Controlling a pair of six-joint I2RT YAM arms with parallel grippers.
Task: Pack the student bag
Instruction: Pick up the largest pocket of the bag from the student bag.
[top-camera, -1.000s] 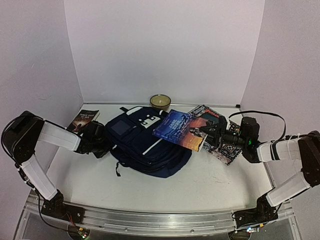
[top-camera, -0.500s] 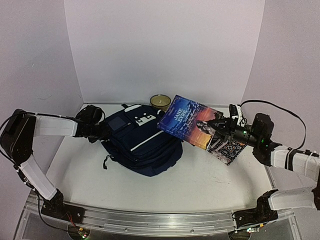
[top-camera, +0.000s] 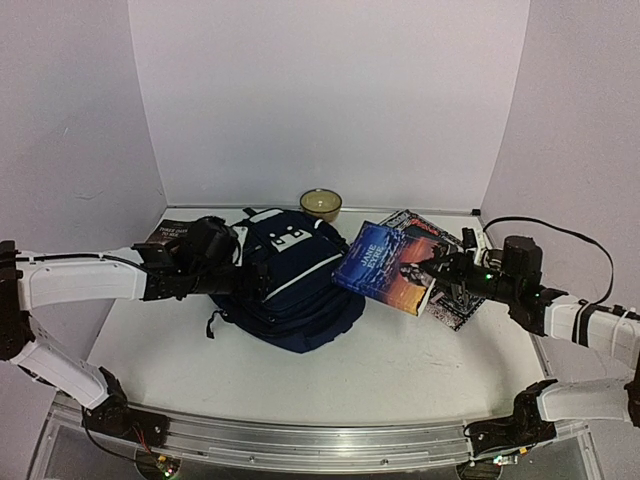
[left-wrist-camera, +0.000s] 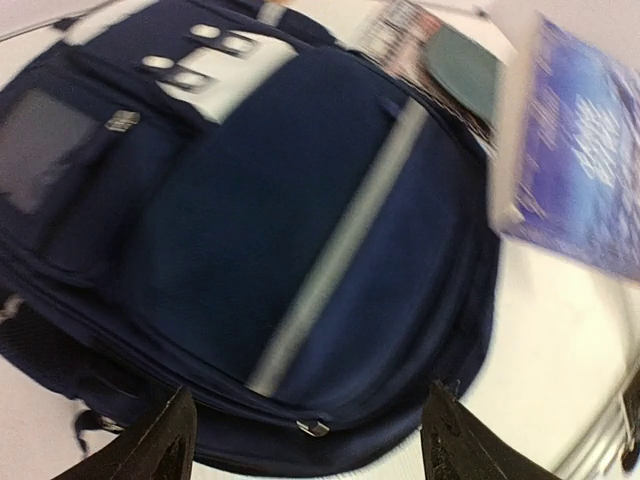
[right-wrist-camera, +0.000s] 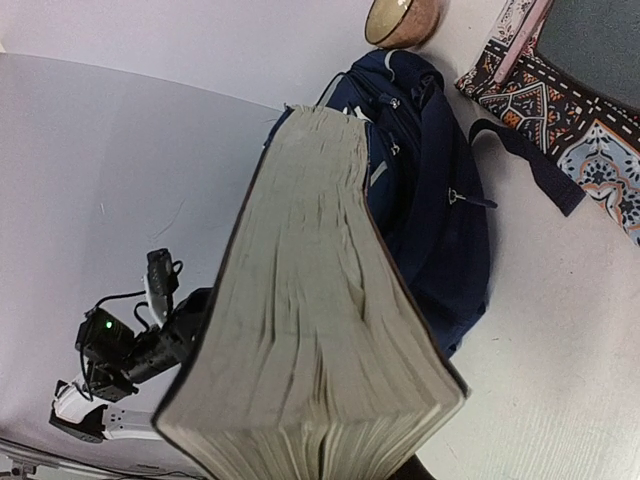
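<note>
One left end effector (left-wrist-camera: 312, 446), spread and empty, hangs close over the left flank of the student bag (top-camera: 300, 285), which lies mid-way across the table (top-camera: 400, 370), long axis running far-left to near-right. Just right of it, a blue book (top-camera: 385, 265) is held aloft, pinched by the right end effector (top-camera: 432, 270).

Blue book (top-camera: 385, 268) mid-air, tan bowl (top-camera: 321, 203) at back, dark book (top-camera: 170, 230) left, patterned magazine (right-wrist-camera: 590, 160) right.

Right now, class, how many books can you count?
4: a blue book held up right of the bag, a dark book at the far left, and a red-titled book and patterned book together at the right. More may be hidden.
</note>
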